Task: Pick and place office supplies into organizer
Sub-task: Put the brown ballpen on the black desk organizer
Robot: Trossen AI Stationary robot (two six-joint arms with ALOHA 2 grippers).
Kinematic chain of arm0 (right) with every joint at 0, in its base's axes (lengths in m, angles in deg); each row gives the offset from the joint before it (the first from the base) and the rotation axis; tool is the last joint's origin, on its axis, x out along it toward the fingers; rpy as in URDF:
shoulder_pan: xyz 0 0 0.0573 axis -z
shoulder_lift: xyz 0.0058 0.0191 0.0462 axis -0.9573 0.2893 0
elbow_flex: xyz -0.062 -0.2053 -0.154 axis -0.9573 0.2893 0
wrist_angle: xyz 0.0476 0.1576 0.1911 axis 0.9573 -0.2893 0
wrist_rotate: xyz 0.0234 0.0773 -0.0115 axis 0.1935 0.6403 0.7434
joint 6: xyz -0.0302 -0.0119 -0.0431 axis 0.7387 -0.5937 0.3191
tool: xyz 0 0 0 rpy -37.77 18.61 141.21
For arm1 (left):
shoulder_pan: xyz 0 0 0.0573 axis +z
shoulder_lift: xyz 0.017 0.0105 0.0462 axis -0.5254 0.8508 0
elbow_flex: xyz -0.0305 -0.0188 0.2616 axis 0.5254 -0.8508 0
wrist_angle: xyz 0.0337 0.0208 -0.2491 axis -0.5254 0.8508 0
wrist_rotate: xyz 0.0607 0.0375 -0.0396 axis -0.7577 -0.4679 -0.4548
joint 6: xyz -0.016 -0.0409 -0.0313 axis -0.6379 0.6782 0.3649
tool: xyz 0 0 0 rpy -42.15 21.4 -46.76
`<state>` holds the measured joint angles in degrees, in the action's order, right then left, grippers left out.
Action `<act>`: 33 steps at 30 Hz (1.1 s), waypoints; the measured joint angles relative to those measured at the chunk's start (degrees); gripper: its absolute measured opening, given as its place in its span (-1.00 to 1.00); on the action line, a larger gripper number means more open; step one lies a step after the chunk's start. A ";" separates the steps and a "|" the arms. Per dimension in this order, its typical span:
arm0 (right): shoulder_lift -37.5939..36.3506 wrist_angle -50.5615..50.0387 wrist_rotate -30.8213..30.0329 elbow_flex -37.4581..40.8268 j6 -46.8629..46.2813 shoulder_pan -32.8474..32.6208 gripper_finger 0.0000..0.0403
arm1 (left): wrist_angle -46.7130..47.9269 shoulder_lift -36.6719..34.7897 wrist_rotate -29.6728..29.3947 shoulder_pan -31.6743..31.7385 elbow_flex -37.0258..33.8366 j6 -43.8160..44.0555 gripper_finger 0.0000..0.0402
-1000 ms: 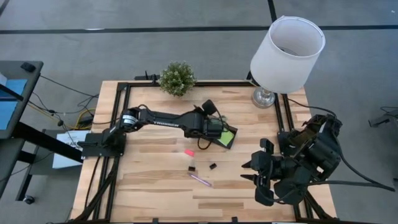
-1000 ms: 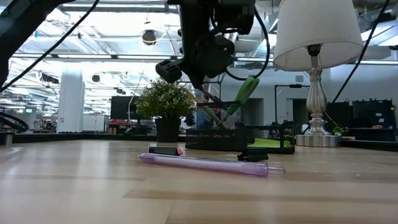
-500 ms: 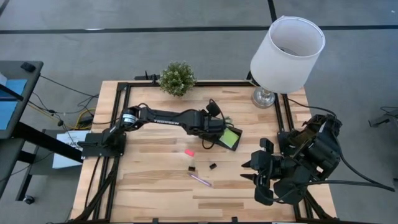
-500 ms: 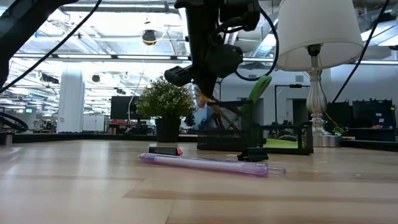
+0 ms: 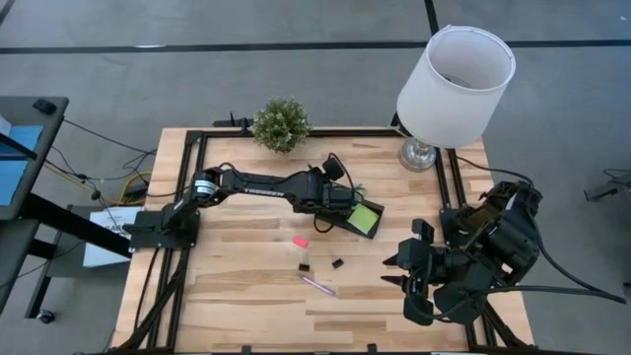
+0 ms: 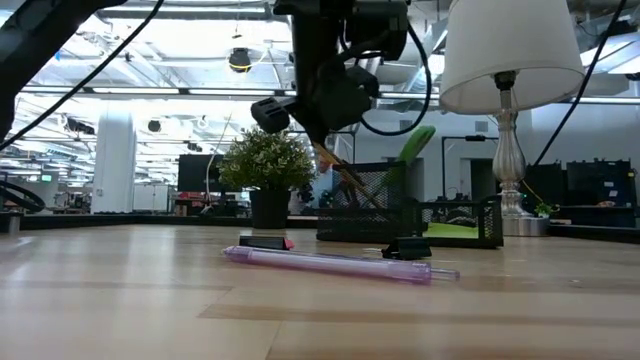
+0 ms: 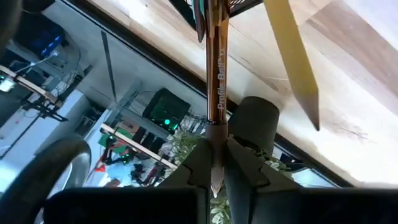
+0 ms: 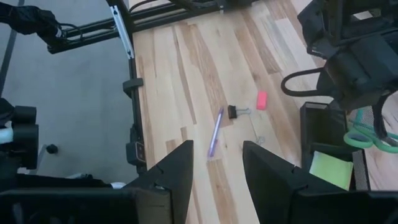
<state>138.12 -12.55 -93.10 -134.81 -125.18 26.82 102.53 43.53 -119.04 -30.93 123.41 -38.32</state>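
My left gripper (image 5: 329, 193) (image 6: 318, 112) hangs over the black organizer (image 5: 347, 213) (image 6: 412, 214), shut on a brown pen (image 7: 216, 74) (image 6: 345, 176). The pen's lower end reaches into the organizer's raised back section, beside a yellow pencil (image 7: 292, 56) and a teal pen (image 7: 199, 18). Green-handled scissors (image 6: 414, 146) (image 8: 367, 134) stand in the organizer, and the lime sticky-note pad (image 5: 365, 219) lies in it. On the table lie a pink eraser (image 5: 300, 242), two binder clips (image 5: 305, 265) and a pink pen (image 5: 317, 285) (image 6: 330, 265). My right gripper (image 5: 394, 272) (image 8: 214, 180) waits open near the right edge. My left gripper pinches the brown pen near its upper end (image 7: 215, 134) between the two fingers (image 7: 199, 158). It comes from above, slanting, with the fingers lying along the shaft. The pen is tilted, and its lower end is inside the organizer's back section.
A potted plant (image 5: 281, 124) stands at the far edge and a white-shaded lamp (image 5: 455, 74) at the far right corner. A black frame (image 5: 197, 148) runs along the table's sides. Bare wood lies to the near left (image 5: 227, 296).
The organizer has slid a little toward the table's right, carrying the scissors and sticky pad with it. My left gripper moved right with it, then drew back left and slightly up, still shut on the brown pen. My right arm has kept still.
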 joint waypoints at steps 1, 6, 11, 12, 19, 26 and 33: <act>0.00 0.00 -0.05 0.00 0.02 0.00 -0.35 | -0.04 0.00 0.16 -0.11 0.00 -0.35 -0.95; 0.00 -0.01 -0.56 0.00 0.04 0.00 -0.35 | -1.68 0.00 3.59 -0.70 0.00 -0.65 -0.94; 0.00 -0.01 -0.98 0.00 0.04 0.00 -0.35 | -5.72 0.00 7.50 -0.98 0.00 -1.08 -0.94; 0.00 0.01 -1.06 0.00 0.05 0.00 -0.35 | -6.36 0.00 8.17 -0.95 0.00 -1.41 -0.94; 0.00 -0.01 -1.09 0.00 0.07 0.00 -0.35 | -10.11 0.00 9.56 -0.85 0.00 -2.66 -0.93; 0.00 -0.01 -1.09 0.00 0.09 0.00 -0.35 | -11.27 -0.04 14.24 -1.41 0.00 -2.53 -0.92; 0.00 -0.01 -1.08 0.00 0.15 0.00 -0.35 | -12.04 -0.04 15.51 -1.57 0.00 -1.28 -0.75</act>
<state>138.12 -12.56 -94.18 -134.81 -125.03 26.82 90.49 43.49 -103.53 -32.50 123.41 -39.60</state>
